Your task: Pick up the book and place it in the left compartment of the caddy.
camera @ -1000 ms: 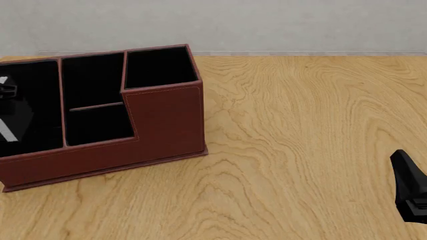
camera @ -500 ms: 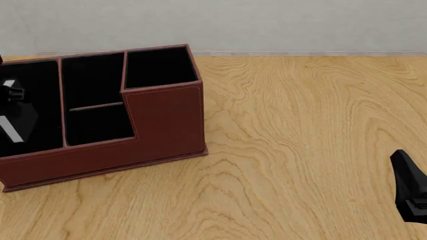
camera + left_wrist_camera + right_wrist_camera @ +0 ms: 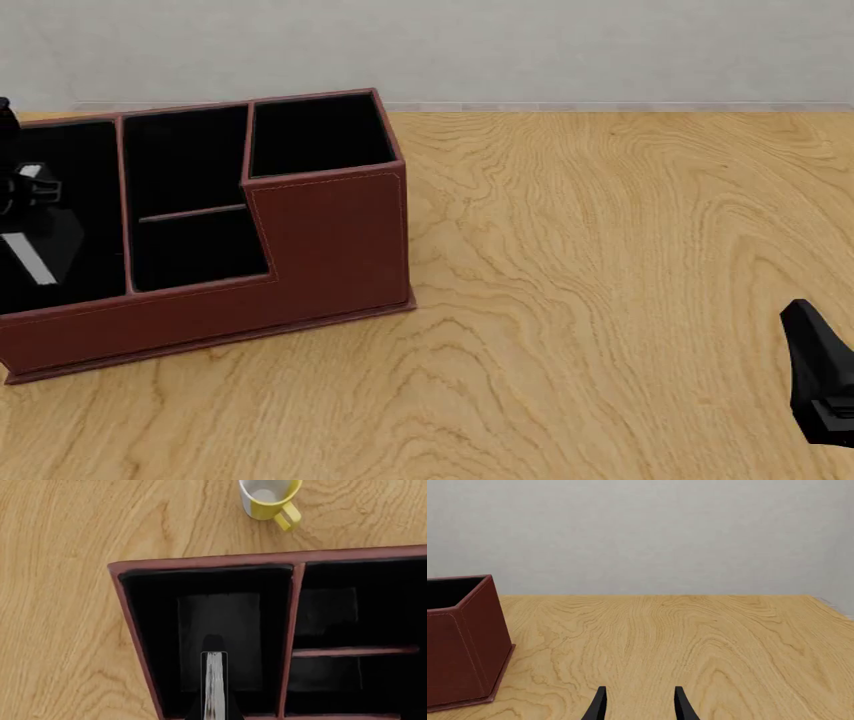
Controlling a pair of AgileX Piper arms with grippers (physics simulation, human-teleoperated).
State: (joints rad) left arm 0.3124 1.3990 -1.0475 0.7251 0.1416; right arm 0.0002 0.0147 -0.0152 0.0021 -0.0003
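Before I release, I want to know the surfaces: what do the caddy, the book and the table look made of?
The caddy: leather-look reddish-brown shell, judging by pale stitching along the edges, with a matte black lining. The book: a thin black cover and white, finely lined page edge suggest paper. The table: light wood, or a wood-print veneer, with bold swirling grain and low sheen. These are simulator renders, so the looks are only suggestive.

The left tool (image 3: 213,652) is still above the left compartment (image 3: 157,630); open table (image 3: 614,260) lies rightward.

caddy (image 3: 327,240) was reddish-brown, black-lined; book (image 3: 214,687) black with white page edge; mug (image 3: 269,497) yellow; table (image 3: 601,280) light woodgrain.
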